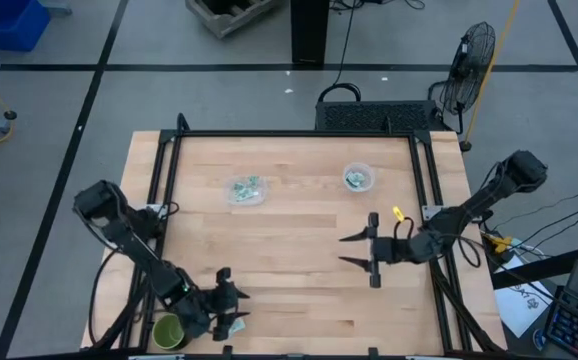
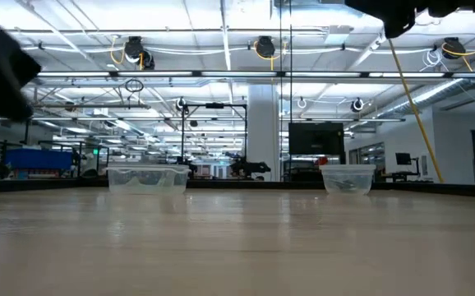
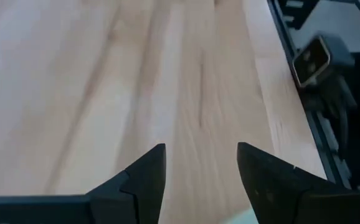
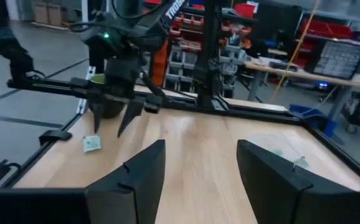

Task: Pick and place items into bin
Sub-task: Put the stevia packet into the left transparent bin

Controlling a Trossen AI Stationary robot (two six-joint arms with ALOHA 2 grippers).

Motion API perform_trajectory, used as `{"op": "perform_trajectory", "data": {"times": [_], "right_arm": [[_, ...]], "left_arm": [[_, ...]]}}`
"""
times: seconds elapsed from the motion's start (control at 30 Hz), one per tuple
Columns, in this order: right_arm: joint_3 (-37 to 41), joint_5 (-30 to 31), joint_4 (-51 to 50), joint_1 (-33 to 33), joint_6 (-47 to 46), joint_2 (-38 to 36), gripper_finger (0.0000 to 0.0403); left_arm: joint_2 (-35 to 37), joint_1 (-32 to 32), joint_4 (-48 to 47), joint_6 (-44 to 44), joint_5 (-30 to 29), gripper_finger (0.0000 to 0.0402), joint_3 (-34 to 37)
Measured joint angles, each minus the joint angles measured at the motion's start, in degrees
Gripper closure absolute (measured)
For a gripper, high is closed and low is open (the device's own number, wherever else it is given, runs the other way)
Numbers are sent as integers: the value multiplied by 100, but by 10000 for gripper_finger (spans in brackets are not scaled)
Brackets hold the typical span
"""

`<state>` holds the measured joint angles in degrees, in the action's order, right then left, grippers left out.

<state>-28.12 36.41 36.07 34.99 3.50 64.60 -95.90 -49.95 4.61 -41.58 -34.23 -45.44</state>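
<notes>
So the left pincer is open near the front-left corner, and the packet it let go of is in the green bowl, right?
Not quite. The left pincer is open near the front-left corner, but the packet lies on the table beside the green bowl, not in it. The right wrist view shows it flat on the wood, below the pincer's fingertips.

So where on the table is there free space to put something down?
Bare wood lies between the left container and the left hand, and in the middle left of the right hand. It is crowded near the packet and green bowl.
</notes>
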Motion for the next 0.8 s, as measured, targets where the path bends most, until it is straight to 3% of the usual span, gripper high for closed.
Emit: {"op": "perform_trajectory", "data": {"times": [0.2, 0.5, 0.8], "right_arm": [[0, 298, 3, 34, 88, 2, 213], [0, 294, 17, 8, 140, 2, 213], [0, 271, 90, -12, 160, 2, 213]], "left_arm": [[-392, -319, 108, -507, 87, 197, -1], [-1152, -529, 235, -411, 267, 197, -353], [-1731, -418, -736, -507, 272, 233, -951]]}}
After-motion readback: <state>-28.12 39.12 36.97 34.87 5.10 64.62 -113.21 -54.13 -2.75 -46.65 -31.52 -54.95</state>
